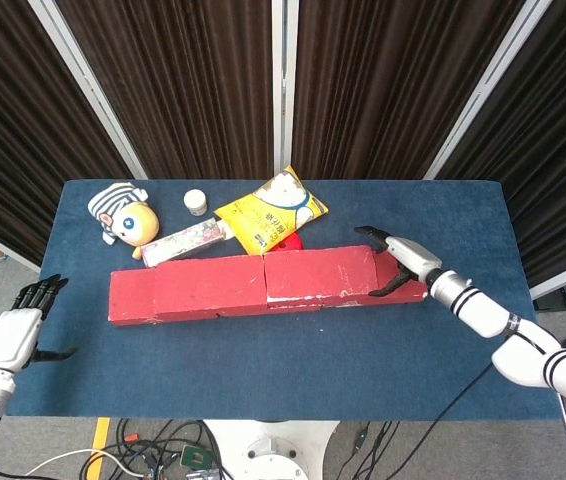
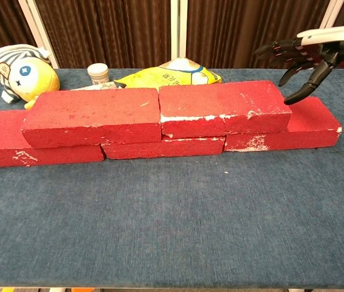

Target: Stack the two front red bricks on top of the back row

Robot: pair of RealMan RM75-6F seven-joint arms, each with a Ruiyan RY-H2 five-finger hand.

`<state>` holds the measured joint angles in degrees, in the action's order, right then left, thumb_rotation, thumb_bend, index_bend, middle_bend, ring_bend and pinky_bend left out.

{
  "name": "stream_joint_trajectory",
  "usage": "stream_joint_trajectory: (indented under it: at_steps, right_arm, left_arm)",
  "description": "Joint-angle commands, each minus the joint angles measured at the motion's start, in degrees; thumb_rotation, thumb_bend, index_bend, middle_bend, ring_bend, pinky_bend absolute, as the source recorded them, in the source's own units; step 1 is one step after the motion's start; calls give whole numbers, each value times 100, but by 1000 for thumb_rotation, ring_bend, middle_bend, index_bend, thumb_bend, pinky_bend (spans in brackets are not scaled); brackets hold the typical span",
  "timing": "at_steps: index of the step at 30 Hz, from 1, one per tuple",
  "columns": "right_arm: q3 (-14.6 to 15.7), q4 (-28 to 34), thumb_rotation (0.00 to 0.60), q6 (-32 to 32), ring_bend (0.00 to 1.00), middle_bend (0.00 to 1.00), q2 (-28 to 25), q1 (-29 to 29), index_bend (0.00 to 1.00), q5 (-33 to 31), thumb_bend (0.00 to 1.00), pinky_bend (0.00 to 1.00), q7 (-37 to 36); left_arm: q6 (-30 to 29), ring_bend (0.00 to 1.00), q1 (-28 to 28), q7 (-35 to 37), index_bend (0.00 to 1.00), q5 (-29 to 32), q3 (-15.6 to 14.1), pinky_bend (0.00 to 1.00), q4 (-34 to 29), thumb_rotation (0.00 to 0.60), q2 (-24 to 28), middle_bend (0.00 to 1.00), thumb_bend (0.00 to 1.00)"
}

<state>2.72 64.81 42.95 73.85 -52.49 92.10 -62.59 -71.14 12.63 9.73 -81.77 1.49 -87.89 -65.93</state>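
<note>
Two red bricks lie end to end on top of a lower row of red bricks: the upper left brick (image 2: 93,115) (image 1: 213,284) and the upper right brick (image 2: 223,108) (image 1: 321,274). The lower row (image 2: 309,125) (image 1: 133,298) sticks out at both ends. My right hand (image 2: 302,58) (image 1: 395,262) hovers just off the right end of the upper right brick, fingers spread and holding nothing. My left hand (image 1: 18,325) hangs open at the table's left edge, far from the bricks.
Behind the bricks on the blue table (image 1: 283,360) lie a striped plush toy (image 1: 123,215) (image 2: 20,70), a small white jar (image 1: 195,202) (image 2: 98,73), a yellow snack bag (image 1: 271,210) (image 2: 169,74) and a pink box (image 1: 183,242). Dark curtains stand behind.
</note>
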Motion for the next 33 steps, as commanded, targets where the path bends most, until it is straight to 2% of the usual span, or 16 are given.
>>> stream_joint_trajectory:
  at_steps: [1, 5, 9, 15, 22, 33]
  right_arm:
    - [-15, 210, 600, 106, 0, 0, -204, 71, 0, -49, 0, 236, 188]
    - [-73, 479, 600, 353, 0, 0, -433, 211, 0, -117, 0, 235, 425]
    - [-171, 722, 600, 710, 0, 0, -624, 432, 0, -229, 0, 216, 963]
    - [-261, 1170, 600, 983, 0, 0, -891, 696, 0, -401, 0, 120, 1676]
    - [-295, 1565, 600, 1453, 0, 0, -1119, 1053, 0, -399, 0, 11, 2195]
    - [-380, 1705, 600, 1552, 0, 0, -1232, 1315, 0, -487, 0, 0, 2406]
  left_arm:
    - [46, 0, 48, -75, 0, -13, 7, 11, -41, 600, -55, 0, 0]
    - [116, 0, 133, -229, 0, -1, 39, 11, -104, 600, -187, 0, 0]
    - [258, 0, 285, -420, 0, -39, 62, 11, -229, 600, -343, 0, 0]
    - [483, 0, 644, -841, 0, -115, 213, 11, -523, 600, -623, 0, 0]
    - [936, 0, 1035, -1217, 0, 349, 453, 8, -646, 600, -1017, 0, 0]
    - [1099, 0, 1372, -1619, 0, 865, 671, 0, -396, 600, -1580, 0, 0]
